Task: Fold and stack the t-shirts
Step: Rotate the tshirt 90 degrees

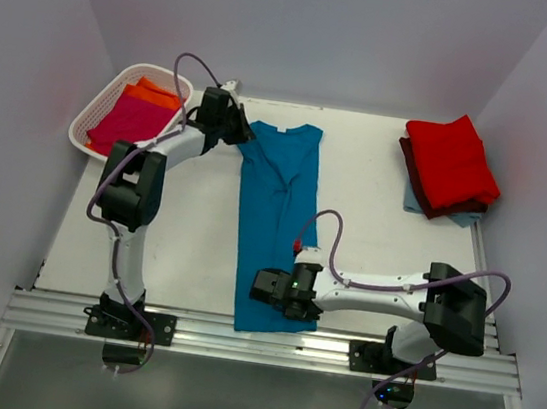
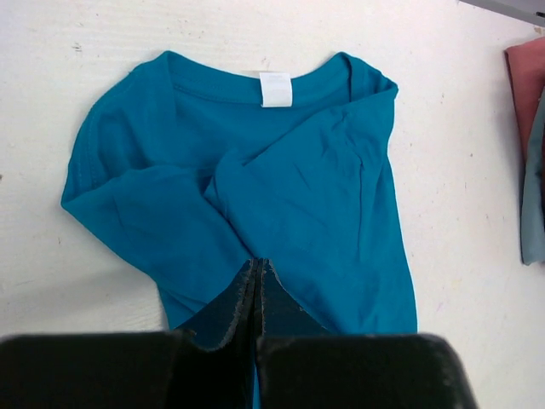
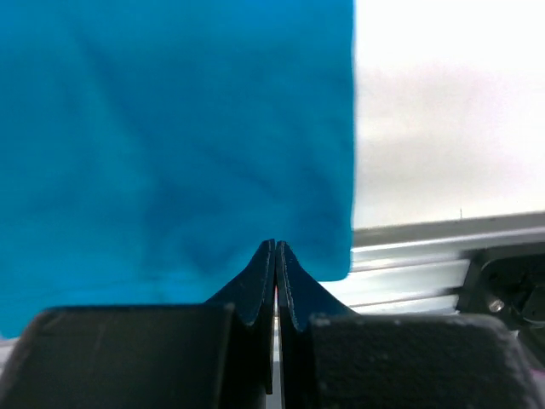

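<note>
Claws, 2: your left gripper (image 2: 258, 264) and right gripper (image 3: 275, 245), jaws together, at upper-left and lower edges of teal t-shirt (image 1: 273, 205), frame centre.

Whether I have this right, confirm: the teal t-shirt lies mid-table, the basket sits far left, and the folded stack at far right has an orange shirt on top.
One thing is wrong: the folded stack has a top shirt that is red, not orange, as the top external view shows. The teal t-shirt does lie mid-table and the basket sits far left.
</note>
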You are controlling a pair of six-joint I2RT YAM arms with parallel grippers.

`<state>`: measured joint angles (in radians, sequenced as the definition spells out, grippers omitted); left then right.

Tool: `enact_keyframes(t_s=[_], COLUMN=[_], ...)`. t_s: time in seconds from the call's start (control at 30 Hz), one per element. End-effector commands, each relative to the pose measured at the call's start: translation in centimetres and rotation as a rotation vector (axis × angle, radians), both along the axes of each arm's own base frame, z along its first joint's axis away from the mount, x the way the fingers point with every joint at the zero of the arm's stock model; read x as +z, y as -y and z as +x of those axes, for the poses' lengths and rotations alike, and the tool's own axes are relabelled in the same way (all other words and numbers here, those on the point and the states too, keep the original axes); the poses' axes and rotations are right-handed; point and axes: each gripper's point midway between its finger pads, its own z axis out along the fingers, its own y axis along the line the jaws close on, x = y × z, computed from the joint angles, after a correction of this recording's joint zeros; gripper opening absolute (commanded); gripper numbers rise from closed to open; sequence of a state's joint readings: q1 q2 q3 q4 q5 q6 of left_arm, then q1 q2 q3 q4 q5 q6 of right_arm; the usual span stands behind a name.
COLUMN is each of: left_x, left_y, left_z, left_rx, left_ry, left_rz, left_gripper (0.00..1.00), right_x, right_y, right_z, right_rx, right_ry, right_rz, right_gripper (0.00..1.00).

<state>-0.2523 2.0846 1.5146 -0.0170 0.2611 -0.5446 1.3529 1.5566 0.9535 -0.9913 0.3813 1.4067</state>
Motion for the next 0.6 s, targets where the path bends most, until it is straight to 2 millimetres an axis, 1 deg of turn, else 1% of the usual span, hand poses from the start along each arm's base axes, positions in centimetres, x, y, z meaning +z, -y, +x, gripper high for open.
enact_keyframes(t_s=[0.0, 0.03, 0.07, 0.1, 0.13, 0.17, 0.2, 0.23, 0.27, 0.3, 0.33, 0.37, 0.4, 0.43, 0.47, 0.5, 0.53, 0.57], left_x=[4.9, 4.6, 5.1, 5.3, 4.5, 5.3, 5.4, 4.5, 4.5, 5.6, 4.6, 5.5, 5.4, 4.3, 5.0, 4.9, 3.9, 4.7], left_y=[-0.5, -0.5, -0.6, -0.7, -0.8, -0.9, -1.1, -1.3, -1.4, -1.5, -1.8, -1.8, -1.9, -2.1, -2.3, -2.4, -2.7, -2.8], left_z=[0.2, -0.2, -0.5, -0.8, -1.5, -2.0, -2.4, -3.2, -3.7, -4.2, -5.2, -5.8, -6.4, -7.4, -8.0, -8.6, -9.6, -10.2], left_rx=[-0.003, -0.007, -0.007, -0.007, -0.007, -0.007, -0.004, 0.001, 0.002, 0.003, 0.005, 0.008, 0.007, 0.005, 0.007, 0.009, 0.009, 0.009], left_ry=[0.113, 0.107, 0.114, 0.115, 0.099, 0.110, 0.111, 0.093, 0.092, 0.110, 0.089, 0.103, 0.098, 0.070, 0.084, 0.080, 0.057, 0.073], left_rz=[-0.021, -0.024, -0.027, -0.026, -0.022, -0.028, -0.028, -0.023, -0.025, -0.034, -0.030, -0.040, -0.041, -0.037, -0.041, -0.042, -0.036, -0.040], left_gripper=[0.00, 0.00, 0.00, 0.00, 0.00, 0.00, 0.00, 0.00, 0.00, 0.00, 0.00, 0.00, 0.01, 0.01, 0.02, 0.03, 0.04, 0.04], right_x=[5.8, 6.7, 9.0, 10.0, 11.1, 12.8, 13.6, 14.9, 15.5, 15.6, 16.8, 17.6, 18.0, 18.6, 18.9, 19.1, 19.0, 18.6], right_y=[-1.6, -1.8, -2.5, -2.4, -2.9, -3.5, -2.5, -3.2, -3.2, -2.2, -2.7, -1.2, -0.9, -1.3, -1.6, -0.4, -0.7, -0.4], right_z=[4.5, 5.4, 7.5, 8.5, 9.8, 11.1, 13.3, 15.0, 16.4, 18.5, 20.5, 22.8, 24.0, 25.4, 27.2, 29.0, 30.0, 32.4], right_rx=[0.097, 0.119, 0.111, 0.142, 0.153, 0.150, 0.154, 0.138, 0.133, 0.153, 0.136, 0.087, 0.122, 0.133, 0.125, 0.108, 0.127, 0.106], right_ry=[0.242, 0.286, 0.381, 0.412, 0.452, 0.483, 0.490, 0.527, 0.535, 0.502, 0.551, 0.576, 0.587, 0.602, 0.608, 0.609, 0.589, 0.582], right_rz=[0.009, -0.005, -0.001, -0.034, -0.028, -0.010, -0.045, 0.018, 0.046, 0.055, 0.115, 0.118, 0.098, 0.124, 0.107, 0.074, 0.095, 0.089], right_gripper=[0.00, 0.01, 0.07, 0.17, 0.31, 0.45, 0.47, 0.51, 0.62, 0.66, 0.68, 0.73, 0.74, 0.75, 0.75, 0.76, 0.76, 0.76])
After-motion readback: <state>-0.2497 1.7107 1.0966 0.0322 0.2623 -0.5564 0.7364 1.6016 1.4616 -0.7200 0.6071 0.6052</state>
